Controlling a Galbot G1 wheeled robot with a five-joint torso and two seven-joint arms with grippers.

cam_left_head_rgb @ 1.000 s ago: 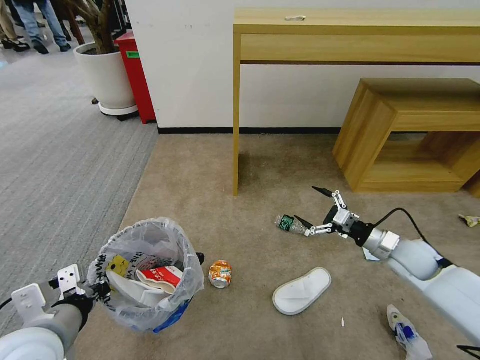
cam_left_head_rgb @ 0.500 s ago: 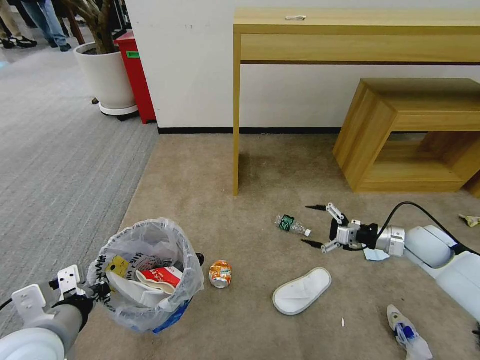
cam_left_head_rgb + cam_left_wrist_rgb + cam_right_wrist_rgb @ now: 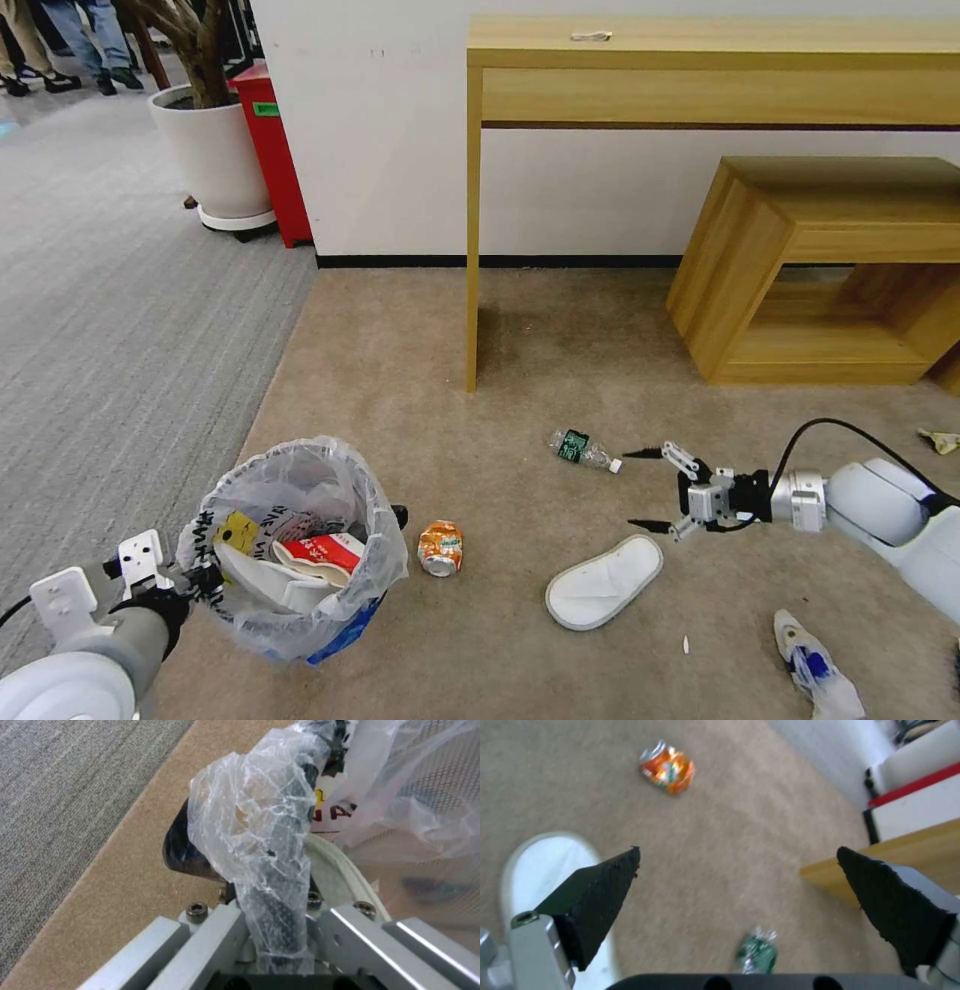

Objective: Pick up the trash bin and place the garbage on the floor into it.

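right hand [image 3: 645,488] has pulled back from the green-label bottle [image 3: 583,449] over the last second and swung lower, toward the robot — a second ago one fingertip was right at the bottle, now the hand sits just beside it and apart, between the bottle and the white slippers' remaining one [image 3: 603,581]. its fingers are spread wide and hold nothing. the bottle lies on the floor [image 3: 520,340] where it was, so the reach did not end in a pickup; judged from this, the hand is re-lining for another try, and the bottle being small and round may roll when nudged.

left hand [image 3: 185,585] stays clamped on the rim of the trash bin [image 3: 300,545], with the plastic liner bunched between its fingers; the bin has not shifted. it already holds a slipper and a red packet. the crushed orange can [image 3: 440,547] still lies just beside the bin, untouched.
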